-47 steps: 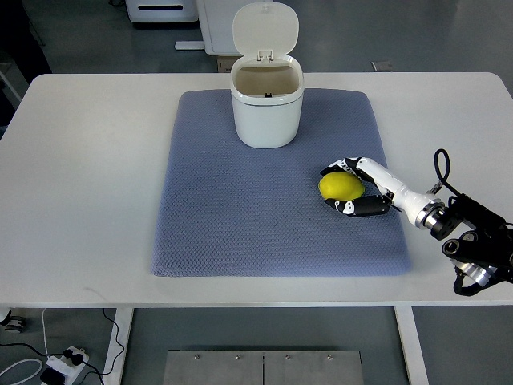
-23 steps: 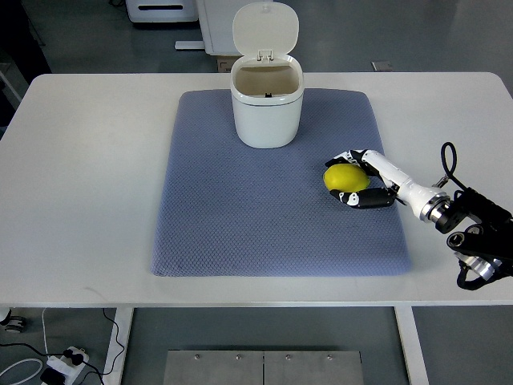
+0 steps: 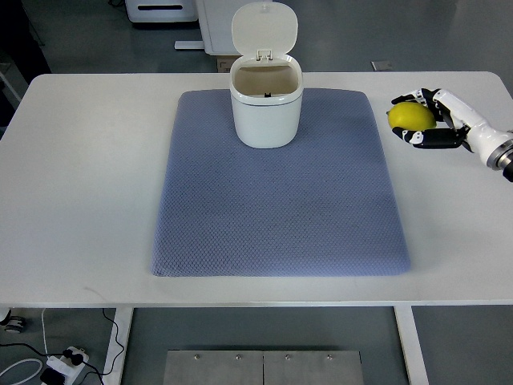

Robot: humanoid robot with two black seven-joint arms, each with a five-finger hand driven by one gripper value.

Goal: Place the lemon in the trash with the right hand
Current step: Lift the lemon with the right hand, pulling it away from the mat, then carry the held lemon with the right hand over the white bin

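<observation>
The right hand (image 3: pixel 429 122) comes in from the right edge of the table (image 3: pixel 88 184), its white forearm angled slightly downward toward the edge so that the wrist sits lower in the view than the fingertips. Its white-and-black fingers (image 3: pixel 437 142) are curled around the lemon (image 3: pixel 410 116), one set wrapping over the top of the fruit and a dark-tipped one running along beneath it, so the hand is gripping the lemon firmly. The yellow fruit shows at the far left end of the hand, over bare white tabletop just beyond the right edge of the blue-grey mat (image 3: pixel 280 192), near the mat's upper right corner. The lemon is lifted clear of the surface. The trash bin (image 3: pixel 266 108), a small white tub, stands upright on the far middle part of the mat, well apart from the hand and to its left. Its hinged lid (image 3: pixel 264 28) is tipped up and back, leaving the mouth open and the pale inside showing. The left arm does not show anywhere.
</observation>
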